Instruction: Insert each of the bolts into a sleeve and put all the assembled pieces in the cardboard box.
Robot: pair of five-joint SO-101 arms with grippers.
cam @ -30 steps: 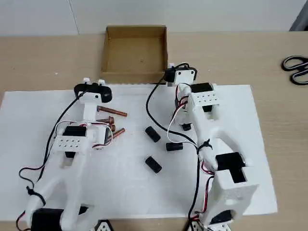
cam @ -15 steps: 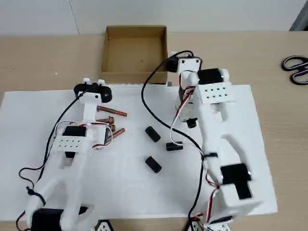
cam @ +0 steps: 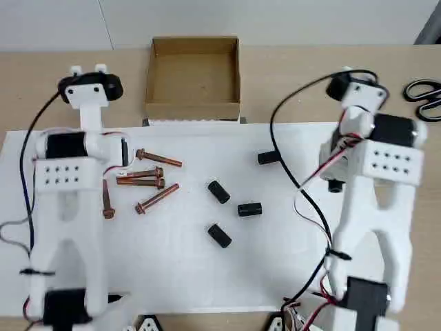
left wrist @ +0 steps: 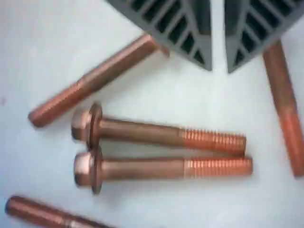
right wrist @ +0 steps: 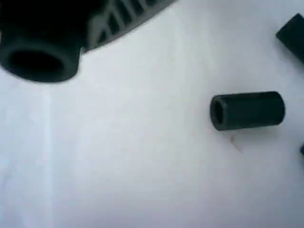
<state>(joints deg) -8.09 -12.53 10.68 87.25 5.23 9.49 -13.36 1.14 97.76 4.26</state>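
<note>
Wood-toned tabletop (cam: 62,76) under a white sheet (cam: 172,276) fills the high view, with the open cardboard box (cam: 193,76) just past the sheet's far edge and scissors (cam: 424,96) off to the right. Beside the left arm (cam: 65,172) lie five copper bolts. The far bolt (cam: 160,159) runs nearly left to right, as do the paired bolts (cam: 141,178) just nearer, which lie side by side. The slanted bolt (cam: 157,198) lies on a diagonal, and the lone bolt (cam: 107,198) runs near to far, close against the arm. Four loose sleeves (cam: 249,209), short black tubes, are scattered mid-sheet, well apart from the bolts. A held sleeve (cam: 335,185) shows dark under the right arm (cam: 372,158). From the left wrist, the left claw (left wrist: 218,66) hangs over the sheet with its ribbed fingers (left wrist: 190,28) drawn to a thin slit, gripping nothing. The paired bolts (left wrist: 161,152) lie parallel just beyond its tips, flanged heads at the same end and threads at the other, with the remaining bolts fanned around them. From the right wrist, the right claw (right wrist: 66,33) grips the held sleeve (right wrist: 35,59), its bore facing the camera. One of the loose sleeves (right wrist: 247,110) lies on its side on the sheet, apart from the claw.
</note>
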